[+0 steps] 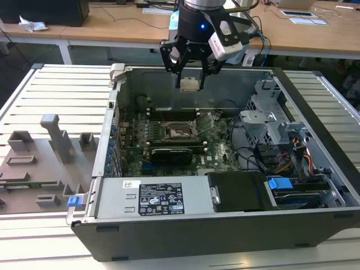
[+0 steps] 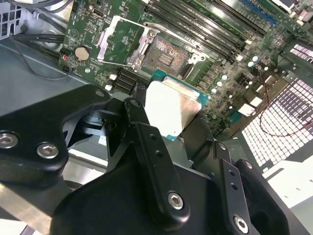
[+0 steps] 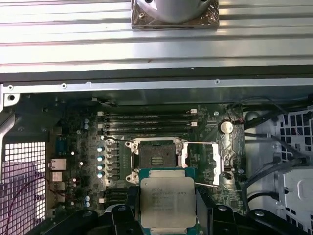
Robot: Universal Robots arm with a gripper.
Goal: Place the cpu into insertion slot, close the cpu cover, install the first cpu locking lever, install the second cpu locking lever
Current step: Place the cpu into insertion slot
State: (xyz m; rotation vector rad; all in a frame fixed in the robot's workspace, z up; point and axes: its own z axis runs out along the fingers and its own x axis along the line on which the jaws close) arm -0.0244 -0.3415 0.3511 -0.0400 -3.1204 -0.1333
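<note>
The jaws are clamped on opposite edges of the chip (image 3: pixel 167 203), which hangs level in the air over the green board (image 3: pixel 83 161), metal top facing the wrist. Below and a little beyond it the socket (image 3: pixel 157 155) lies bare, with its cover (image 2: pixel 104 40) folded open to one side, clear of the path. Doing this well likely means squaring the chip's edges with the socket's, centring it, then lowering it flat without pressing.

Matte black pincer (image 1: pixel 190 79) — silver screws (image 2: pixel 175 199), blue light (image 1: pixel 201 26) on wrist.
</note>
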